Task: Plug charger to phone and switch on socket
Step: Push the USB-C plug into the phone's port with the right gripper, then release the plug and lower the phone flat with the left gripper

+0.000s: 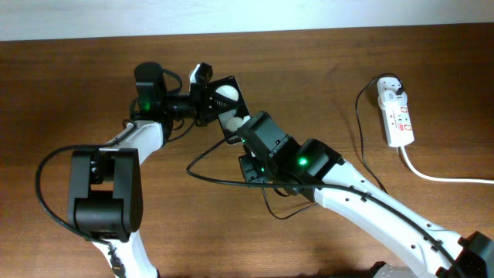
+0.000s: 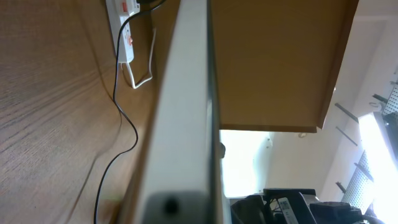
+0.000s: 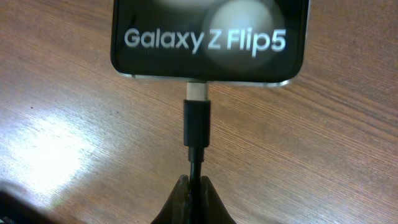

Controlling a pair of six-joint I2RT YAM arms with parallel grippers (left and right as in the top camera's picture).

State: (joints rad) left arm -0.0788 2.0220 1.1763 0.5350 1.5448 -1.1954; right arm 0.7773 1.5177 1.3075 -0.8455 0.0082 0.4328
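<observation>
Phone [image 2: 186, 112] rim fills the left wrist view edge-on, a silvery strip running top to bottom with a small dark hole near its lower end. The left jaws themselves do not show in that view. Only the overhead view shows them clamped on the phone [image 1: 230, 108], which sits tilted near the middle of the bench [image 1: 77, 77].

From the right wrist, the phone [image 3: 205, 37] shows its glossy face, which reads "Galaxy Z Flip5" under two pale round glares. The charger [image 3: 197, 121] plug meets the middle of its lower rim, with a short piece of bright metal tip still showing between the black plug body and the rim. Just behind the plug, the right jaws are pinched together on the thin cable, dark fingertips [image 3: 180, 202] touching it on both sides.

Overhead alone gives the full run of the charger [image 1: 204, 166]. It loops beside the right arm, then trails away to its black adapter, which sits in the far end of the socket [image 1: 395, 114]. The socket lies well apart at the right of the bench, and its white cord [image 1: 440, 176] leaves toward the right edge. The left wrist catches most of the socket [image 2: 124, 18] at the top, with the black cable [image 2: 116, 81] and the white cord [image 2: 148, 68] beside it.
</observation>
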